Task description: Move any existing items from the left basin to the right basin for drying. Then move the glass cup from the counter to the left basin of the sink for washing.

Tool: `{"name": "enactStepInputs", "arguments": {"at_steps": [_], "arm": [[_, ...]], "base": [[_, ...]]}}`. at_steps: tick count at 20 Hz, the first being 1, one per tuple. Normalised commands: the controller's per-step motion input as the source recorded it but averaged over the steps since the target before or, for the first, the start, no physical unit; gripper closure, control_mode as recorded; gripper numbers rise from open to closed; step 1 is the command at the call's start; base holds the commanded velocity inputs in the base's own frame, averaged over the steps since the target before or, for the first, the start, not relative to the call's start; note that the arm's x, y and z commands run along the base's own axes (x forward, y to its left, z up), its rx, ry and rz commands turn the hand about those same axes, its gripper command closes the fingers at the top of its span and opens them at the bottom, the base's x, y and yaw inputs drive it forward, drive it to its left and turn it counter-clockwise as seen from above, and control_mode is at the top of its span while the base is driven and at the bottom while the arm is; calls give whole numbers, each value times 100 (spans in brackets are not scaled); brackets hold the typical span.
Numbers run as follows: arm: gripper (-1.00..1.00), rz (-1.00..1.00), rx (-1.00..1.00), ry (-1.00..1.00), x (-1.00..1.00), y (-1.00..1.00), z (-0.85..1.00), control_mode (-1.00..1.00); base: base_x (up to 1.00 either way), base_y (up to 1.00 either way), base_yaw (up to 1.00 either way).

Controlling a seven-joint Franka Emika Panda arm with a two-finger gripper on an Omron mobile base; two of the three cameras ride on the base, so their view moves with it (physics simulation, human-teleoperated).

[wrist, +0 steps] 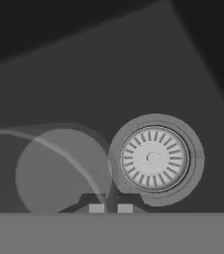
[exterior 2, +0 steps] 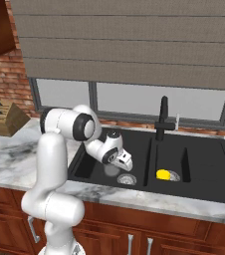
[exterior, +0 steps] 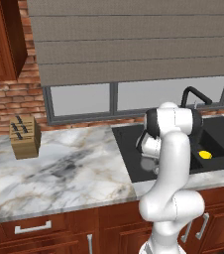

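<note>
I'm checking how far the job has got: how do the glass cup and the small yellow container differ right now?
The glass cup is clear and nearly colourless; the yellow container is opaque bright yellow. The cup sits in the wider left basin beside the round silver drain; the container is in the narrower right basin. The gripper, jaws shut, is right at the cup's rim; nothing is near the container. Both are inside the black sink.

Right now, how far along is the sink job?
Done: the yellow container sits in the right basin. In hand: the end effector is shut low in the left basin, apparently pinching the rim of the glass cup beside the drain. Left: release the cup and withdraw.
</note>
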Motion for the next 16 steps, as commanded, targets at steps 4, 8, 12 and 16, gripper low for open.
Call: {"name": "enactStepInputs", "arguments": {"at_steps": [4, 8, 12, 16], "arm": [[100, 0, 3, 0, 15, -3, -19, -100], [100, 1, 4, 0, 12, -9, -20, -100], [-100, 1, 3, 0, 11, -5, -23, -100], [-100, 1, 2, 0, 7, 0, -9, -100]], "base": [[0, 0, 0], [0, 0, 0], [0, 0, 0], [0, 0, 0]]}}
